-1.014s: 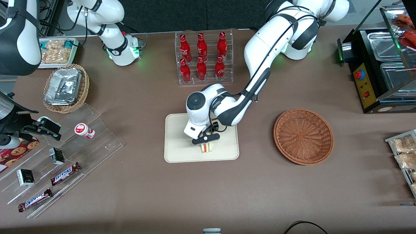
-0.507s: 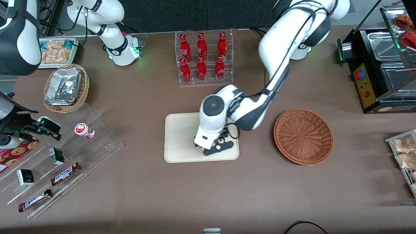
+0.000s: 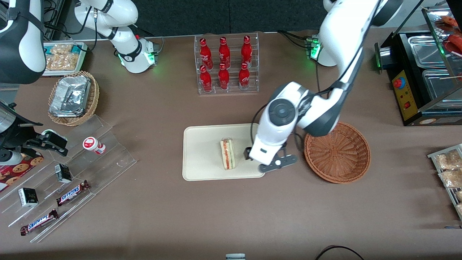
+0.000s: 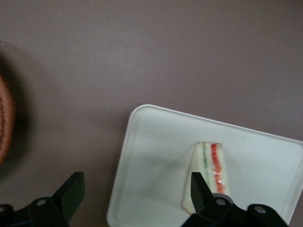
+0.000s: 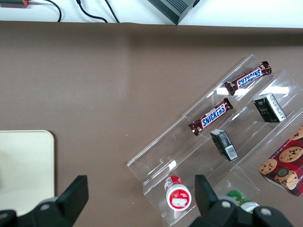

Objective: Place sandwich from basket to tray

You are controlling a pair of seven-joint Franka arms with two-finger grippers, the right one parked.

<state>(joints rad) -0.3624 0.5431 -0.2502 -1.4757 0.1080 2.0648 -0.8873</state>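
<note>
Brown worktop [image 3: 325, 216] carries the tray [image 3: 202, 159], where the sandwich [image 3: 227, 154] lies, apparently on its side; the gripper [image 3: 265, 162] hovers between tray and basket [image 3: 337, 151], its fingers [image 4: 71, 191] spread, gripping nothing.

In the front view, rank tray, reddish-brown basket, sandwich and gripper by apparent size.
1. tray
2. basket, somewhat smaller
3. gripper, open above the tray's edge; raised toward the camera, so unsure against the sandwich
4. sandwich
</note>
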